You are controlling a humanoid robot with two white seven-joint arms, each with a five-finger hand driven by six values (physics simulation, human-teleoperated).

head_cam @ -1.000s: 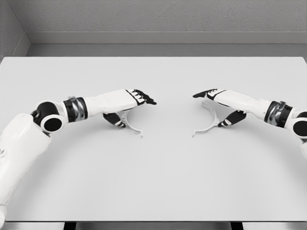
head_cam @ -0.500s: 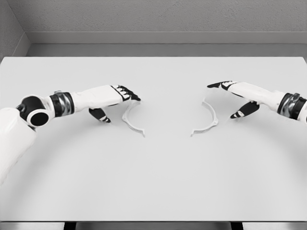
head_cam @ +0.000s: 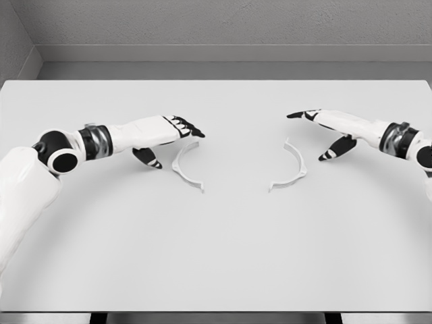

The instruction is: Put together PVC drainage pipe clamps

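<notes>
Two white half-ring clamp pieces are lying flat on the pale bench, well apart and curving away from each other like opened brackets. The left clamp half is sitting left of the bench's middle, and the right clamp half is sitting right of it. The left hand is hovering just beside the upper end of the left clamp half, its fingers stretching out loosely with the thumb hanging below, gripping nothing. The right hand is hanging near the upper end of the right clamp half, apart from it, its fingers extending flat toward the bench's middle, likewise holding nothing.
</notes>
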